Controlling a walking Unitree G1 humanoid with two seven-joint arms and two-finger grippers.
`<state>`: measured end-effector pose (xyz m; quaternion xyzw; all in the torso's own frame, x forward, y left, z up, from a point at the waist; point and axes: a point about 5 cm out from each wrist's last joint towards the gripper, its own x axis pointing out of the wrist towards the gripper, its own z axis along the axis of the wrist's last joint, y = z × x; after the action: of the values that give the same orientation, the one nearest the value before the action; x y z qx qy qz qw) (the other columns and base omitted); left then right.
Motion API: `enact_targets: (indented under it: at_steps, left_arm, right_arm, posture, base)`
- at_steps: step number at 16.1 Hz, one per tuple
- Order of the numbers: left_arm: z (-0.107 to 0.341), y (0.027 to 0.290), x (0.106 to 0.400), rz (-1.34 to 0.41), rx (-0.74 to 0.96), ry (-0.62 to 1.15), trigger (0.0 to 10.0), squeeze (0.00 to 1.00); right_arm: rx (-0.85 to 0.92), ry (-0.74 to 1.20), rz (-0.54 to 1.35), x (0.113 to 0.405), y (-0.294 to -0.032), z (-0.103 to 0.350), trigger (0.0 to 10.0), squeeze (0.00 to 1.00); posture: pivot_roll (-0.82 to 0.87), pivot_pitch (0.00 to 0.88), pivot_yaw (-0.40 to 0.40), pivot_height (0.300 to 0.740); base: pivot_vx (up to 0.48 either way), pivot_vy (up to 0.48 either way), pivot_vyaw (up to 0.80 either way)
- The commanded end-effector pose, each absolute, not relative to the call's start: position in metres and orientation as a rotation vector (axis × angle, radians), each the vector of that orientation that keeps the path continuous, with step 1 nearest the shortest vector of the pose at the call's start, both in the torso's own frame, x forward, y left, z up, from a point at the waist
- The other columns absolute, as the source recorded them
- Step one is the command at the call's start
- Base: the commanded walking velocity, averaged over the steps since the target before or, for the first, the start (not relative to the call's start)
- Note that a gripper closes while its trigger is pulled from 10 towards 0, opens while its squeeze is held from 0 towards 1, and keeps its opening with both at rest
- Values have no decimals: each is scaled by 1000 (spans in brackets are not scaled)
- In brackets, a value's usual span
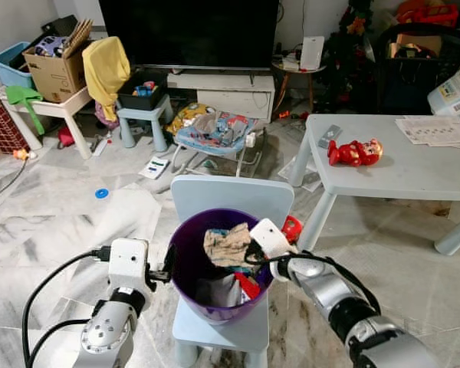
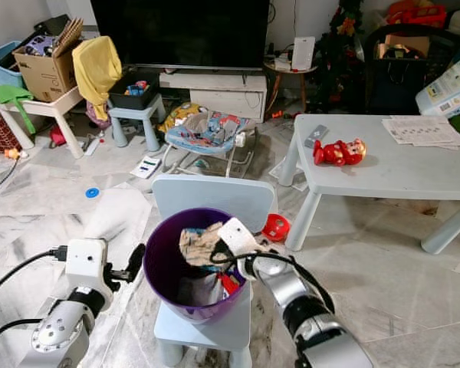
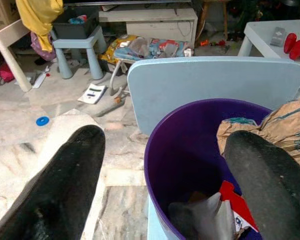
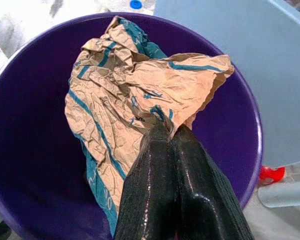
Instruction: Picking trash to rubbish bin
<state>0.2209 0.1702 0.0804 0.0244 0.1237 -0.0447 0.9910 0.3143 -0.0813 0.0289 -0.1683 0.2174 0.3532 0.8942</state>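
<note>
Crumpled brown paper bag [image 4: 140, 95] with teal stripes: held over the mouth of the purple rubbish bin [image 1: 185, 253], lower centre of frame, long axis hanging roughly downward into the bin. Right gripper [image 4: 165, 134]: fingers pinched together on the bag's edge. Left gripper [image 3: 165, 175]: fingers spread wide astride the bin's rim. Bin contents: red and grey scraps, possibly wrappers. Bin stands on a pale blue child's chair [image 1: 230, 198]; marble floor [image 1: 54, 222], cluttered living room.

Two silver jointed arms carry white boxy wrist housings (black cables looping off each) and long black gripper fingers [image 3: 60, 195].
</note>
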Motion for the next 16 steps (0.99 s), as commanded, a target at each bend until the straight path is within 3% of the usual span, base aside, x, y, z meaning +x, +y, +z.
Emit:
enact_targets:
  at_steps: [1,10,15,16]
  left_arm:
    - [84,170,222,-86,56,246,10000,1000]
    - [78,147,230,-244,-38,310,10000,1000]
    - [93,149,247,-223,-19,243,10000,1000]
    - [110,154,265,-157,1,155,10000,1000]
  right_arm:
    - [-342,459,750,313,-78,27,10000,1000]
    - [-296,294,688,326,-67,48,10000,1000]
    - [-173,118,553,347,-80,84,10000,1000]
    - [-127,23,472,355,-94,104,10000,1000]
  posture:
    - [165,0,-46,740]
    - [143,0,-44,740]
    - [121,0,-35,740]
    - [91,0,-29,740]
  base:
    - [0,0,0]
    - [0,0,0]
    - [0,0,0]
    - [0,0,0]
